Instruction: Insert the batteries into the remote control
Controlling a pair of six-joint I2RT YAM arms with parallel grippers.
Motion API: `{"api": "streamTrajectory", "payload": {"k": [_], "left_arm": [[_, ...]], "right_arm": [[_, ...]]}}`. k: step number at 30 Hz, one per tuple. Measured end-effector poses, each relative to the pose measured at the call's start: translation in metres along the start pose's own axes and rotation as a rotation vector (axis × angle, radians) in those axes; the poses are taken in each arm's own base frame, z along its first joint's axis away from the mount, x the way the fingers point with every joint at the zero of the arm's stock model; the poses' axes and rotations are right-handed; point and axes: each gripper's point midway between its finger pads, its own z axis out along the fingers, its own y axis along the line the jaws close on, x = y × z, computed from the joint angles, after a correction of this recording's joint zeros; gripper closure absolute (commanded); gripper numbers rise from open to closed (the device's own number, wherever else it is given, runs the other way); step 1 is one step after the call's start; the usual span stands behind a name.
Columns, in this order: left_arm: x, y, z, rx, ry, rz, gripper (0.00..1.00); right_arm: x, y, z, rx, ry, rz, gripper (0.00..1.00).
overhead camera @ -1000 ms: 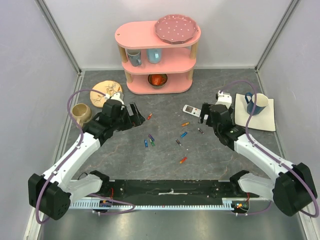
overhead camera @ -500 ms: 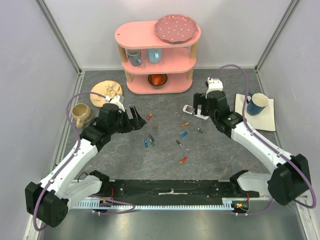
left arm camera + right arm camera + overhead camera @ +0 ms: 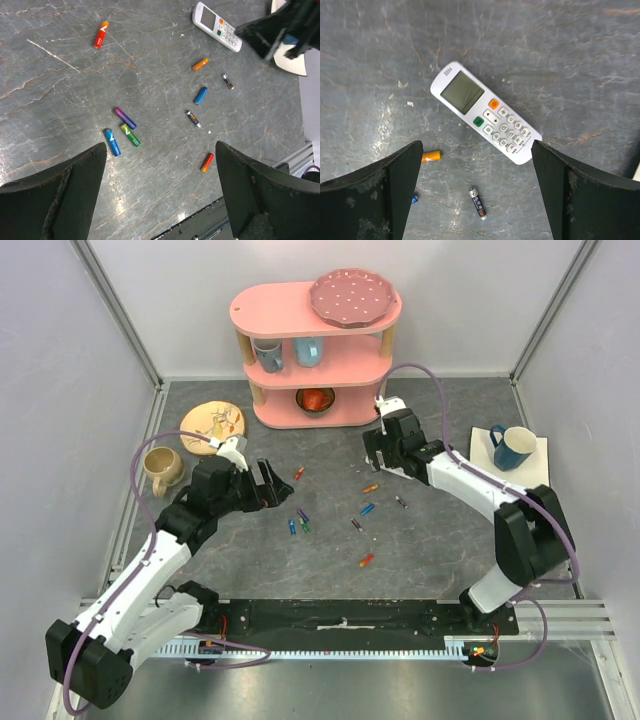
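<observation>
The remote control (image 3: 485, 112) lies face up on the grey table (image 3: 580, 45), directly under the right gripper (image 3: 476, 150), whose jaws stand wide apart and empty. The batteries (image 3: 200, 94) lie scattered loose, near and left of the remote control. Above them hangs the left gripper (image 3: 160, 149), spread open and holding nothing.

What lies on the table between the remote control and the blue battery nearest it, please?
An orange battery lies between the remote control and that blue battery, touching neither; the left wrist view shows it best.
</observation>
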Motion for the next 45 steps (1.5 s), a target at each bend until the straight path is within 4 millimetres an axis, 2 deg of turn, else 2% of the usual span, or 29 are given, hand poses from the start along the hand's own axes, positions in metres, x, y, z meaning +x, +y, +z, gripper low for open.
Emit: {"api": "streamTrajectory", "payload": {"k": [5, 8, 14, 17, 26, 33, 41, 45], "left_arm": [[0.004, -0.001, -0.005, 0.033, -0.024, 0.006, 0.07], [0.007, -0.002, -0.005, 0.047, -0.023, 0.007, 0.07], [0.01, -0.007, -0.004, 0.088, -0.012, 0.011, 0.07], [0.009, -0.01, -0.004, 0.103, -0.014, 0.013, 0.07], [0.008, -0.015, -0.004, 0.13, -0.02, 0.018, 0.07], [0.014, -0.014, -0.002, 0.138, -0.001, 0.016, 0.07], [0.015, -0.014, -0.001, 0.137, 0.006, 0.015, 0.08], [0.017, -0.012, 0.001, 0.131, 0.015, 0.013, 0.08]], "right_arm": [[0.024, 0.007, 0.024, -0.045, 0.088, -0.067, 0.02], [0.025, 0.003, 0.036, -0.069, 0.112, -0.074, 0.02], [0.014, -0.022, 0.064, -0.095, 0.134, -0.052, 0.02], [0.02, -0.029, 0.072, -0.115, 0.156, -0.041, 0.02], [0.041, -0.01, 0.079, -0.214, 0.216, -0.059, 0.02], [0.051, -0.009, 0.084, -0.215, 0.246, -0.062, 0.02], [0.056, -0.005, 0.083, -0.189, 0.263, -0.052, 0.18], [0.072, 0.003, 0.081, -0.175, 0.297, -0.038, 0.24]]}}
